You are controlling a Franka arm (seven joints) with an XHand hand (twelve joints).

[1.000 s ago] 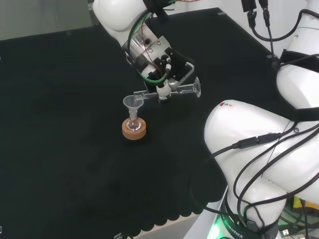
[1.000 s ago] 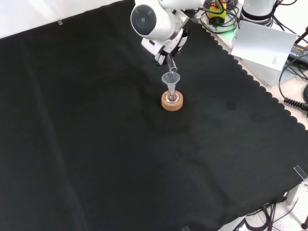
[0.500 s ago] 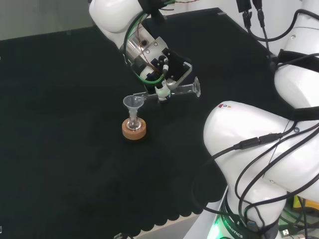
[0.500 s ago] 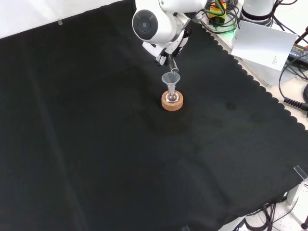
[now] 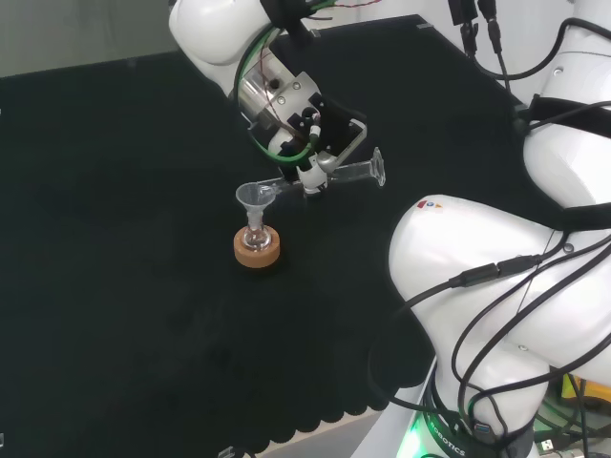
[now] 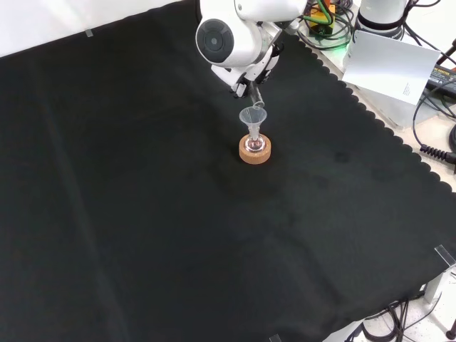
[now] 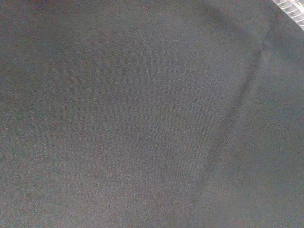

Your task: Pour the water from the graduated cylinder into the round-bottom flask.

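Pouring position right now: my robot hand [image 5: 310, 172] is clamped around the clear glass graduated cylinder [image 5: 334, 175], tipped almost flat so its lip sits over the clear funnel [image 5: 255, 197]. That funnel feeds the small round-bottom flask [image 5: 255, 235], which sits on a cork ring stand [image 5: 257, 251] on the black-clothed tabletop [image 5: 124, 286] so it can't roll.

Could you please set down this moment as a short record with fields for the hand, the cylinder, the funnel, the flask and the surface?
hand: hand holds the graduated cylinder
cylinder: graduated cylinder tipped nearly level, mouth at the funnel's rim, foot away from it
funnel: clear funnel upright in the flask's neck
flask: round-bottom flask on a cork ring
water: cannot tell
surface: black cloth
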